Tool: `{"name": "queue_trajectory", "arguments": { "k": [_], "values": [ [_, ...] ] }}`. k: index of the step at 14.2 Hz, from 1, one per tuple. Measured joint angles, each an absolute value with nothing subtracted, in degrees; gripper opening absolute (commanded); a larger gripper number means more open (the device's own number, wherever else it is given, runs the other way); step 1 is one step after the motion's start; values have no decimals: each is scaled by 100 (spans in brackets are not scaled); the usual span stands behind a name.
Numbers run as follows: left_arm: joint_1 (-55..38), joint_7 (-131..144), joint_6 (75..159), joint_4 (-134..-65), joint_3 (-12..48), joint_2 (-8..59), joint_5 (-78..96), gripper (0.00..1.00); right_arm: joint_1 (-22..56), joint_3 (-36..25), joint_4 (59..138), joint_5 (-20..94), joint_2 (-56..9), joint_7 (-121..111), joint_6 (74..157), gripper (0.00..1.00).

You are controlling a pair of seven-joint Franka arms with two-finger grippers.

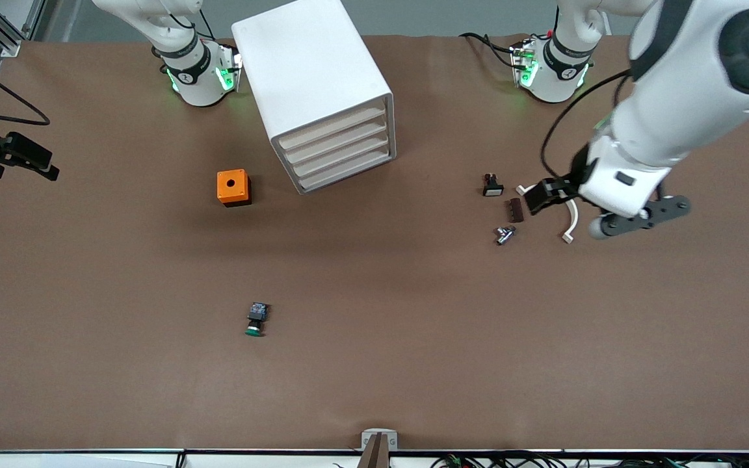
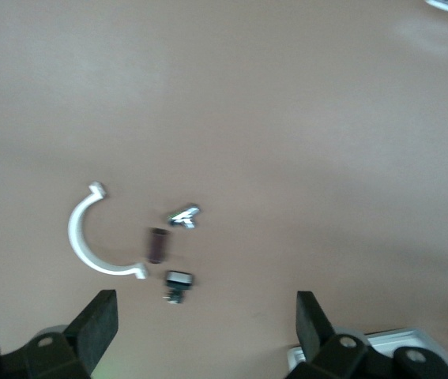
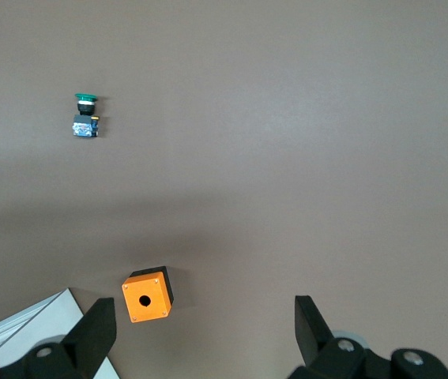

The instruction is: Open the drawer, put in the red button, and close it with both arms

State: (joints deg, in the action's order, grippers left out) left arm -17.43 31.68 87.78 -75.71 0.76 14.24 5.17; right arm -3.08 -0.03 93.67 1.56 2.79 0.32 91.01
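The white cabinet (image 1: 313, 71) stands between the two arm bases, its four pale drawer fronts (image 1: 339, 146) all shut. One corner of it shows in the right wrist view (image 3: 38, 325). No red button shows in any view. My left gripper (image 1: 547, 195) hangs open and empty over small parts near the left arm's end; its fingers show wide apart in the left wrist view (image 2: 204, 308). My right gripper (image 3: 204, 312) is open and empty, high over the table beside the orange box; it is at the left edge of the front view.
An orange box with a hole (image 1: 233, 187) (image 3: 148, 294) sits beside the cabinet. A green-capped button (image 1: 256, 320) (image 3: 86, 116) lies nearer the front camera. Under the left gripper lie a white-capped black part (image 1: 492, 186), a brown piece (image 1: 515, 210), a metal piece (image 1: 504, 234) and a white curved clip (image 1: 568, 221).
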Motion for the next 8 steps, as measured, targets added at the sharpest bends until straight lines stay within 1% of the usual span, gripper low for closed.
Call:
{"name": "queue_trajectory", "arguments": {
  "k": [6,8],
  "values": [
    [-911,1520,8323,-7647,77,1275,516,99,-198,31,9368,156,279,34,9105,100],
    [-633,1053,8228,-7802,77,1128,516,99,-198,30,9368,156,279,34,9105,100]
  ]
}}
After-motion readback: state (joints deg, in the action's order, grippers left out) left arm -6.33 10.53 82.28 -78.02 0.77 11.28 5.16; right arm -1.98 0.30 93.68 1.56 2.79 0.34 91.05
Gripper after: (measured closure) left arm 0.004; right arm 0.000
